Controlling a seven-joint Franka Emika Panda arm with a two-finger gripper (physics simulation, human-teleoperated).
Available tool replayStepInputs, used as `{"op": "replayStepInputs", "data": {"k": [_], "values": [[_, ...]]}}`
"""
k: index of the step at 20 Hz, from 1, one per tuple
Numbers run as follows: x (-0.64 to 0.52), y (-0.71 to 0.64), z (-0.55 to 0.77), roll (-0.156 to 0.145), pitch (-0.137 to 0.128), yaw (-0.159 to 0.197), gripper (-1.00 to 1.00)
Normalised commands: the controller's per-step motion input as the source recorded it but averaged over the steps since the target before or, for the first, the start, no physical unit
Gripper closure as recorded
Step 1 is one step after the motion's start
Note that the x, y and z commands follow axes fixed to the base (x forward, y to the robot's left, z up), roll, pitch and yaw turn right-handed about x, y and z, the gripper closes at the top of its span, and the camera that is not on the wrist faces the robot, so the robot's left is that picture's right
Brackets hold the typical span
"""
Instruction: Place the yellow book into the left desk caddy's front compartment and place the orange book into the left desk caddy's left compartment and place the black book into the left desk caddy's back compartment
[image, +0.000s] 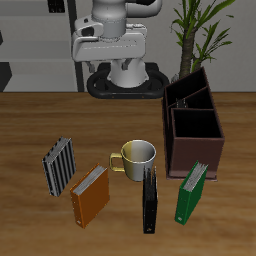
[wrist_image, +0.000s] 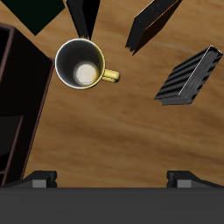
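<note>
Gripper (wrist_image: 112, 179) hangs high over the table (image: 30, 120), well behind the mug (image: 137, 154); only its two fingertips (wrist_image: 42, 179) show in the wrist view, set wide apart, nothing between them. Orange book (image: 90, 194) stands on the wood nearer the front edge, just beside the mug's handle, well below and clear of the gripper. Black book (image: 150, 198) stands just in front of the mug, long and slim, close to the mug's rim in the wrist view. Neither is touched. Count of books in plain sight: four, namely one orange, one black, one green book (image: 192, 190), one striped book (image: 59, 165). The green one leans near the front corner of the caddy (image: 196, 144). The striped one stands beside the orange one, a little farther back. No small greyish-yellow book can be made out with certainty. Caddy: one dark brown box, showing inner dividers; I cannot tell which compartments hold anything. One mug, pale with a yellow handle. One potted plant (image: 200, 30) behind the caddy.
</note>
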Motion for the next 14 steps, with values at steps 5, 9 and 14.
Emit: {"op": "replayStepInputs", "data": {"k": [5,9,14], "values": [[0.11,-0.53,0.18,-0.096,-0.055,-0.050,-1.00],[0.25,-0.40,0.24,-0.067,-0.049,-0.026,-1.00],[0.27,-0.19,0.15,-0.013,-0.049,-0.015,-1.00]]}}
